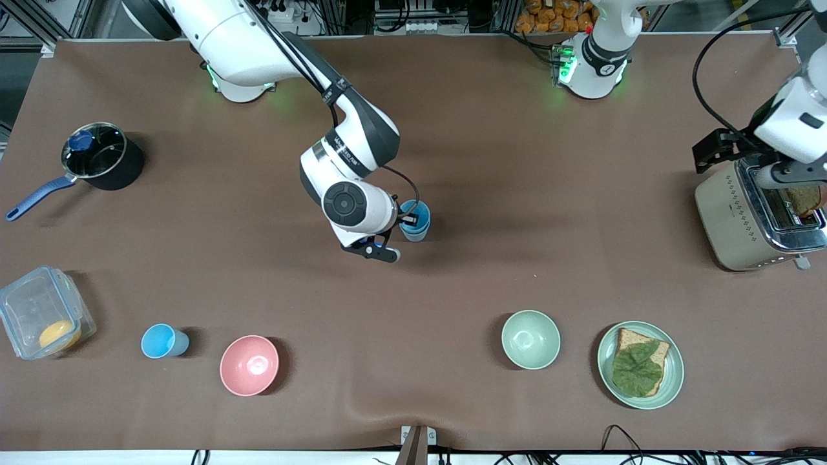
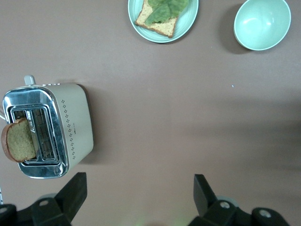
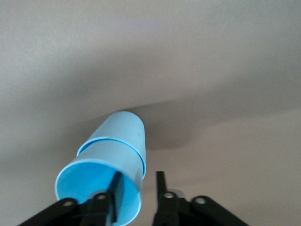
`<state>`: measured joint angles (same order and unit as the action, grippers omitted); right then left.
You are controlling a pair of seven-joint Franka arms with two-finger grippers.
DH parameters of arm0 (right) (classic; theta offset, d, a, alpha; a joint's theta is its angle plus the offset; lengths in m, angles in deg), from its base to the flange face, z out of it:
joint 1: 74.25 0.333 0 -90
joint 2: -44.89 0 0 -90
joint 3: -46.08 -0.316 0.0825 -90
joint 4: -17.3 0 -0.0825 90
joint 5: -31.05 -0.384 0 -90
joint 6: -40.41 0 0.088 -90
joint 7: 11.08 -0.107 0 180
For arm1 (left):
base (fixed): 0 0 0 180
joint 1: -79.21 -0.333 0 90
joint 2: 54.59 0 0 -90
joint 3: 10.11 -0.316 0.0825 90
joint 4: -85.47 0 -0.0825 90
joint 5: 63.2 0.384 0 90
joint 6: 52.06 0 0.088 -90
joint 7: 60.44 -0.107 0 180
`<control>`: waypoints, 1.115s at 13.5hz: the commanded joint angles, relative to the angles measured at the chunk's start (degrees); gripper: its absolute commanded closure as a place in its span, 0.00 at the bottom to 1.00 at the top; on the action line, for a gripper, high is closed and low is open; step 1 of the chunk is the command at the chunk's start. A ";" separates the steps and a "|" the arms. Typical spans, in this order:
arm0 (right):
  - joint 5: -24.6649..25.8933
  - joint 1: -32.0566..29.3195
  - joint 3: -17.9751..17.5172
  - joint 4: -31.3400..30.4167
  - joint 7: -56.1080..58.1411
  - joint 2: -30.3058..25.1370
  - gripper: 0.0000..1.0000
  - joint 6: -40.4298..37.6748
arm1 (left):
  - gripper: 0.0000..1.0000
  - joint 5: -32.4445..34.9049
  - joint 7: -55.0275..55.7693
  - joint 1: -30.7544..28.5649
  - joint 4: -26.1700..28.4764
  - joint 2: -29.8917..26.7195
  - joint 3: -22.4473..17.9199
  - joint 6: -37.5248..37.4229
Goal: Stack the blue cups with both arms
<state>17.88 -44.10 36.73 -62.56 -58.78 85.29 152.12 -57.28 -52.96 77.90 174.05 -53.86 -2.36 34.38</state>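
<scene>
Two blue cups stand nested as one stack (image 1: 418, 226) in the middle of the table. In the right wrist view the inner cup (image 3: 101, 181) sits in the outer cup (image 3: 126, 129). My right gripper (image 1: 408, 221) (image 3: 138, 175) is at the stack's rim, open. One finger (image 3: 115, 188) is inside the inner cup; the other (image 3: 161, 186) is outside, with a gap to the wall. A third blue cup (image 1: 163, 341) sits beside the pink bowl. My left gripper (image 2: 139, 179) waits open and empty above bare table by the toaster.
A pink bowl (image 1: 249, 365), a pale green bowl (image 1: 530, 339) and a plate (image 1: 672, 374) with bread and a leaf lie nearer the front camera. A toaster (image 1: 730, 213) holding bread stands at the left arm's end. A black pot (image 1: 106, 161) and a clear box (image 1: 39, 316) sit at the right arm's end.
</scene>
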 commanded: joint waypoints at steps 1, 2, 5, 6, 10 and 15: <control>2.45 -2.19 -0.40 0.58 5.30 -1.38 0.00 -0.53 | 0.00 -1.35 -0.62 3.15 0.63 -2.31 -3.61 -0.84; 2.54 -3.24 -0.23 -0.03 9.78 -3.03 0.00 -1.31 | 0.00 -1.26 -0.62 2.89 0.19 -2.05 -3.53 -0.75; 2.80 -10.26 -0.23 -0.29 20.60 -6.82 0.00 -8.60 | 0.00 -1.35 -0.53 2.71 0.01 -1.79 -3.35 -0.58; 3.68 -12.11 -0.23 -0.38 22.98 -8.31 0.00 -10.88 | 0.00 -1.43 -0.53 2.53 0.10 -1.70 -3.27 -0.49; 8.16 -21.16 -0.23 -5.10 35.45 -19.36 0.00 -16.08 | 0.00 -1.79 -0.53 2.53 0.10 -1.87 -3.18 -0.57; 9.84 -29.36 3.53 -13.56 48.66 -35.29 0.00 -17.13 | 0.00 -1.79 -0.62 2.53 0.10 -2.22 -3.18 -0.75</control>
<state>26.95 -71.65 38.39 -69.31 -13.20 57.81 134.47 -58.16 -52.96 80.08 174.08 -55.21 -5.11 34.34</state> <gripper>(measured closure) 0.000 0.000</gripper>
